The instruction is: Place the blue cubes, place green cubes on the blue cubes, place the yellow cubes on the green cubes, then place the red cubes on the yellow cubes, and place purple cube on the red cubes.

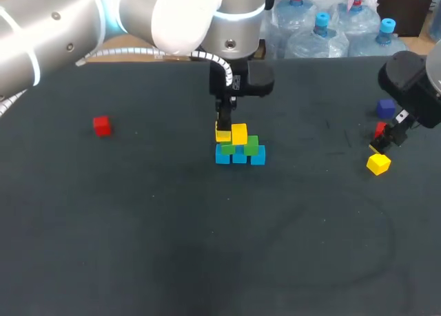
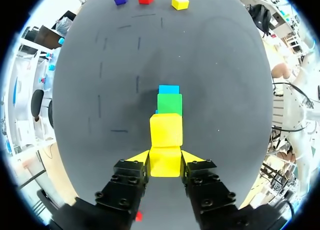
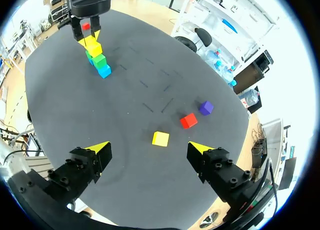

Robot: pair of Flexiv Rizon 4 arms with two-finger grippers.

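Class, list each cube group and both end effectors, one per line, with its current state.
Left end effector: shut on held yellow cube.
Right end effector: open, empty.
Blue cubes: row on table.
Green cubes: stacked on blue cubes.
Placed yellow cube: atop green cubes.
Loose yellow cube: unstacked.
Red cubes: both unstacked.
Purple cube: unstacked.

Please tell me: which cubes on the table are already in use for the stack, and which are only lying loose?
In use:
- blue cubes
- green cubes
- placed yellow cube
- held yellow cube, in the jaws of the left gripper

Lying loose, but the job needs them too:
- lone red cube
- loose yellow cube
- second red cube
- purple cube
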